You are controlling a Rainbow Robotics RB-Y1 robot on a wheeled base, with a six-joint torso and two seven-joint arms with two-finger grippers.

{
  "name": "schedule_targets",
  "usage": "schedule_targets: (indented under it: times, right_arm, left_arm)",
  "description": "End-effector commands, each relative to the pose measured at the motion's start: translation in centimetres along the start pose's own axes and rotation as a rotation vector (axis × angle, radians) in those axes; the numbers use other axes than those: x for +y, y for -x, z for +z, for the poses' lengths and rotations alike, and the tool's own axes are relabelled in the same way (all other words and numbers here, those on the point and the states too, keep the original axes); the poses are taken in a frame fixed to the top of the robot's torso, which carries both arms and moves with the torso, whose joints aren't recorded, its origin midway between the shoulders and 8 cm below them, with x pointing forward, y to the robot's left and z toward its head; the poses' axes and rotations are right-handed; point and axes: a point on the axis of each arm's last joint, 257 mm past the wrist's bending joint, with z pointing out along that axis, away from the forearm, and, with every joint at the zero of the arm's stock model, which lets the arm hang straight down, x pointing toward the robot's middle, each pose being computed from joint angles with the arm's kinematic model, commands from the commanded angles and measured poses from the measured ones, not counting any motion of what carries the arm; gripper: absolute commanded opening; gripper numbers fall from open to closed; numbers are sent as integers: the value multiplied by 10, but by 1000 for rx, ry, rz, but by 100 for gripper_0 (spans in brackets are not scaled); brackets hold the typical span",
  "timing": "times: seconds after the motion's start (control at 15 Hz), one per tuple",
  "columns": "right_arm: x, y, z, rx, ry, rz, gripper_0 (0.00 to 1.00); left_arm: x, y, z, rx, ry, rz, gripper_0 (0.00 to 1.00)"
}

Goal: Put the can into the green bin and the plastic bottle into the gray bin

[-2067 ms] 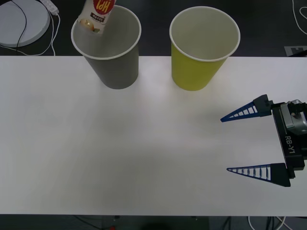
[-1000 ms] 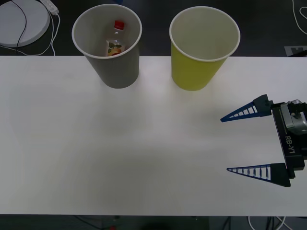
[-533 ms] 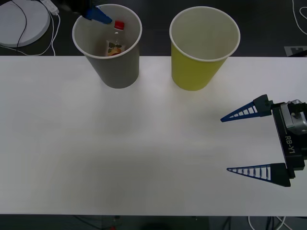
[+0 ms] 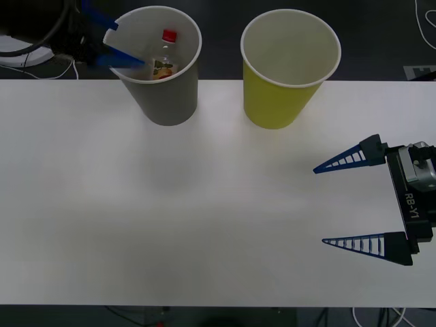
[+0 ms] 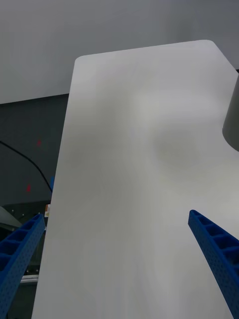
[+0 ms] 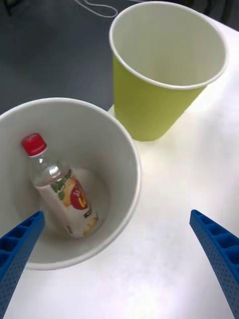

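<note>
The gray bin [image 4: 167, 102] stands upright at the table's back left, and the plastic bottle [image 4: 163, 56], red cap up, leans inside it. In the left wrist view the bottle [image 6: 62, 194] rests on the floor of the gray bin [image 6: 130, 149]. The green bin [image 4: 276, 102] stands upright to its right with nothing showing inside; it is also in the left wrist view [image 6: 149, 104]. My left gripper [image 4: 131, 45] hangs open over the gray bin's left rim, holding nothing. My right gripper [image 4: 319, 204] is open above the table at the right. The can is out of view.
The white table [image 4: 204, 204] spreads wide in front of both bins. Its back edge runs just behind them, with dark floor and cables [image 4: 48, 58] beyond. In the right wrist view a sliver of the gray bin [image 5: 231, 119] shows at the right edge.
The bottle, held above the gray bin two seconds ago, dropped into it and lies inside. My left gripper came back into view and moved toward the bin's left rim. The right arm stayed still.
</note>
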Motion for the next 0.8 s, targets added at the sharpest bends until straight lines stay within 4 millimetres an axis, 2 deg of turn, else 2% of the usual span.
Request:
schedule_targets:
  times: [0.07,0.2,0.4,0.8]
  right_arm:
    - [0,0,0,0,0,0,100]
    - [0,0,0,0,0,0,100]
    - [0,0,0,0,0,0,100]
    - [0,0,0,0,0,0,100]
  left_arm:
    - [-7,-24,-6,-39,-44,28,100]
    - [-13,-46,-14,-38,-74,69,100]
    - [-25,-69,-28,-49,-126,99,100]
    - [-49,-115,-45,-82,-193,195,100]
